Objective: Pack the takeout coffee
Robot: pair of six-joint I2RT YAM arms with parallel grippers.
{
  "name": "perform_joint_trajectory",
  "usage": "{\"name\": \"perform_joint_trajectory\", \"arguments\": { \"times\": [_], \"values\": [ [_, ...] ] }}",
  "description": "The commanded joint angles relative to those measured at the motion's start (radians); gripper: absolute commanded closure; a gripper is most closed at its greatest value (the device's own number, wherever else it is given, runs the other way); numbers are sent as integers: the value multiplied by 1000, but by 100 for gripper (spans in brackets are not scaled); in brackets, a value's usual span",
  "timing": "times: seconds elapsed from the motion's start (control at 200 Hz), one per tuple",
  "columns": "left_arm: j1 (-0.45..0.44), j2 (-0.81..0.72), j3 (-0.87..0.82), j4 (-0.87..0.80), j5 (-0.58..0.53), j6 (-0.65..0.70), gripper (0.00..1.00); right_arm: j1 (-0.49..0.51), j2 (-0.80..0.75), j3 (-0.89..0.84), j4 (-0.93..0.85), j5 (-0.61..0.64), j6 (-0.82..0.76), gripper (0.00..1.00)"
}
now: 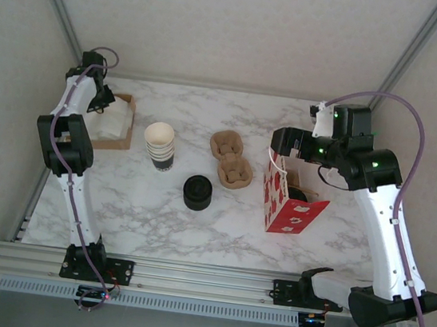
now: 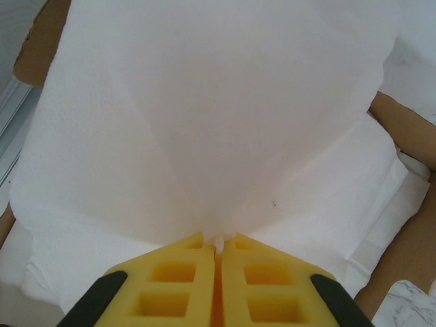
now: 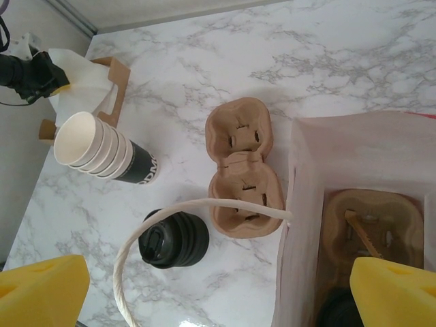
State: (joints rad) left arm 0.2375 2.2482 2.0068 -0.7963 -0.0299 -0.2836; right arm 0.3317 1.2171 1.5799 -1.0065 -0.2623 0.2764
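Left gripper pinching white napkin above cardboard box.

Soft overhead light left only faint shadows on the white marble-patterned table. Just ahead of the left gripper, the thin white paper napkin was washed-out and blurred; the yellow foam fingers of the right gripper were unfocused, with glare between them.

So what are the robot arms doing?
The left hand is pinching a white paper napkin at the brown cardboard box. The right hand hangs open over the red and white paper bag, which has a brown cardboard cup tray inside.
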Motion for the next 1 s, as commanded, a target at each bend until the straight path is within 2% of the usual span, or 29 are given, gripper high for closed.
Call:
{"name": "perform_joint_trajectory", "arguments": {
  "times": [0.0, 0.14, 0.265, 0.35, 0.456, 0.621, 0.776, 0.996],
  "values": [
    [5, -3, -13, -6, 15, 14, 84, 7, -20, -14, 5, 3, -8, 1],
    [5, 14, -21, 3, 25, 11, 83, 6, -21, -13, 5, 7, -10, 1],
    [5, 12, -46, 18, 29, 8, 87, 6, -22, -15, 4, 5, -10, 1],
    [5, 9, -57, 24, 29, 8, 93, 6, -21, -17, 5, 6, -10, 1],
    [3, 4, -59, 19, 28, 8, 88, 6, -18, -17, 5, 5, -9, 1],
    [3, -34, -66, 17, 24, 10, 88, 6, -19, -22, 11, 1, -8, 1],
    [3, -59, -80, 23, 19, 9, 96, 7, -8, -20, 11, 1, -8, 1],
    [3, -83, -91, 23, 20, 11, 97, 6, 4, -11, 12, -12, -5, 1]
  ]
}}
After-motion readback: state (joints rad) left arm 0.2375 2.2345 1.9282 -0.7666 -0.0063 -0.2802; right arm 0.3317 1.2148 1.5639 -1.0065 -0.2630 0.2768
